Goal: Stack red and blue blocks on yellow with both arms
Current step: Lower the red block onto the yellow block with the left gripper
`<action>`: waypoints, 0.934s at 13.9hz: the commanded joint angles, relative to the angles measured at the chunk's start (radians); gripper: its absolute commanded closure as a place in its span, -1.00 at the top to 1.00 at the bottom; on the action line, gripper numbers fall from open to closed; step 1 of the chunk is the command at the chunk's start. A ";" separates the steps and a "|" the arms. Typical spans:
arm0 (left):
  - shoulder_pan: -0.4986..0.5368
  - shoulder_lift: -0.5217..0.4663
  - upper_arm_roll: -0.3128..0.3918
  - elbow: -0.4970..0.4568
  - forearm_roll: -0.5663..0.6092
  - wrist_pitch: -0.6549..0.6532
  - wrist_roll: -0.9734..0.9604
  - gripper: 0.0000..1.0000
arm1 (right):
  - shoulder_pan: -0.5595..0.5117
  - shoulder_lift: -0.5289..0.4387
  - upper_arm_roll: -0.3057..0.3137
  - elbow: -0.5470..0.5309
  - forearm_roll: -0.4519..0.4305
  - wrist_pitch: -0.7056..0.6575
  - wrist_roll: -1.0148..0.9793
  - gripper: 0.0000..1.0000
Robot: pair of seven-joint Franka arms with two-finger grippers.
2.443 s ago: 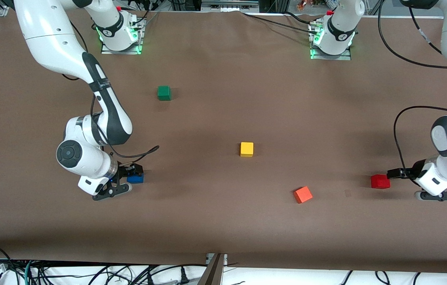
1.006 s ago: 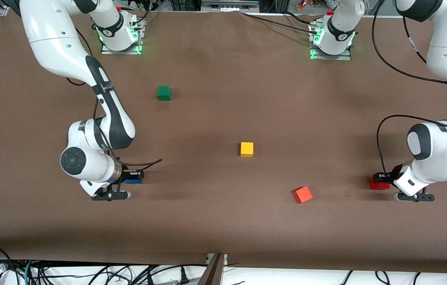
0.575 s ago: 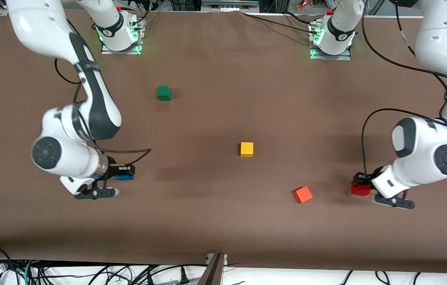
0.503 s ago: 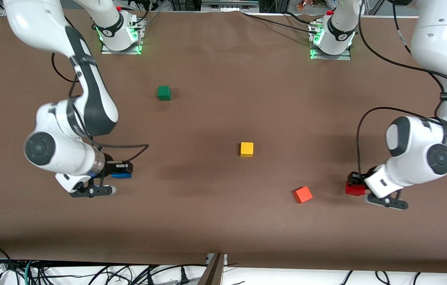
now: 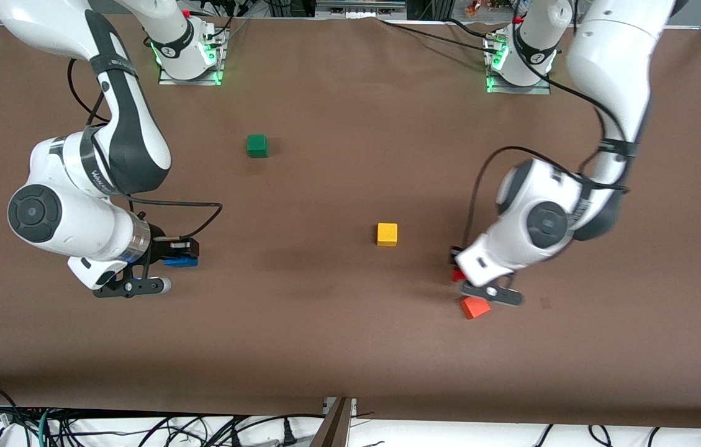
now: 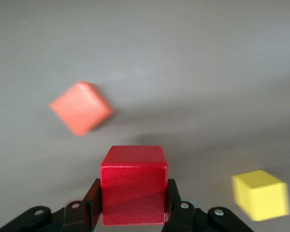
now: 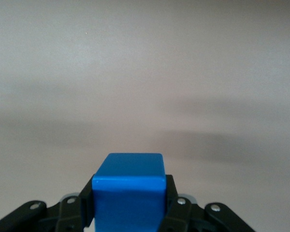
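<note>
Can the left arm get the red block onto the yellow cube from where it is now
Probably yes. The left claw holds the red block in the air, the yellow cube has nothing on top, and bare table lies between them.

Glossy white arms (image 5: 611,56) w/ black joint bands, black cables (green-lit bases (image 5: 189,59)), black pincers w/ screws.

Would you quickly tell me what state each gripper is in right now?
Left gripper: closed on the red block, in the air over the table near the orange cube.
Right gripper: closed on the blue block, lifted above the table.
</note>
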 commanded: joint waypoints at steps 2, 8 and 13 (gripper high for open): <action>-0.142 0.011 0.020 0.008 0.016 -0.013 -0.100 -1.00 | 0.005 -0.008 0.000 0.016 0.007 -0.014 0.014 -0.50; -0.244 0.031 0.022 -0.028 0.087 0.022 -0.103 -1.00 | 0.006 -0.007 0.000 0.016 0.009 -0.014 0.015 -0.50; -0.271 0.031 0.022 -0.044 0.088 0.030 -0.228 -1.00 | 0.008 -0.007 0.002 0.016 0.010 -0.014 0.015 -0.50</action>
